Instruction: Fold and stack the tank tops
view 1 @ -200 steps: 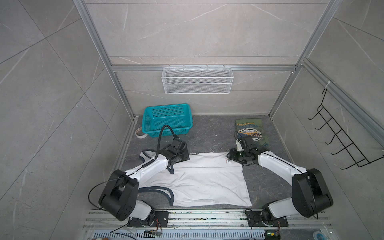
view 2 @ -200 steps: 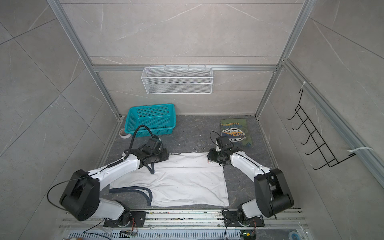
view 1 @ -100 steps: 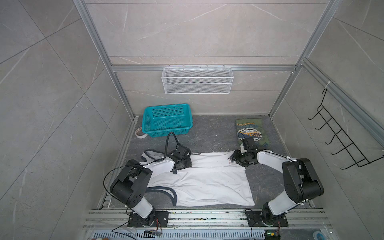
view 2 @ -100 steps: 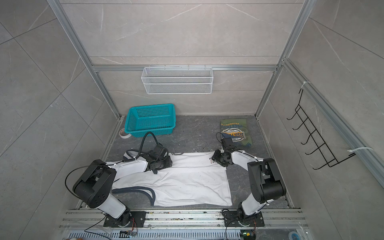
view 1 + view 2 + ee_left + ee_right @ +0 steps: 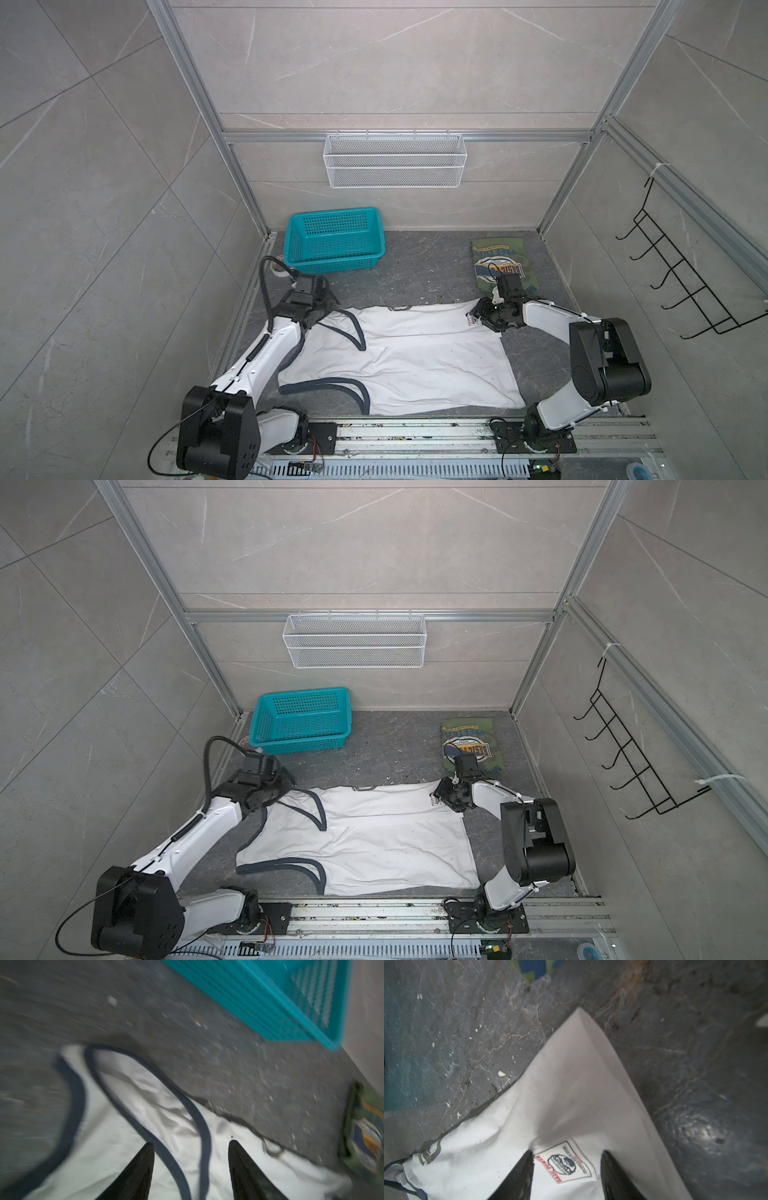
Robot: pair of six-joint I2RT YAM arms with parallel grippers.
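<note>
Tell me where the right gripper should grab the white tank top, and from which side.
I'd take the far hem corner beside the small sewn label, coming down from above. The white tank top lies flat on the table, so only its edges offer a pinch; that corner ends on bare surface, and the right gripper hangs open right over it.

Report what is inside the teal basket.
Inside the teal basket only its own perforated floor and walls show; no item is visible. Its near wall hides the strip of floor behind it.
</note>
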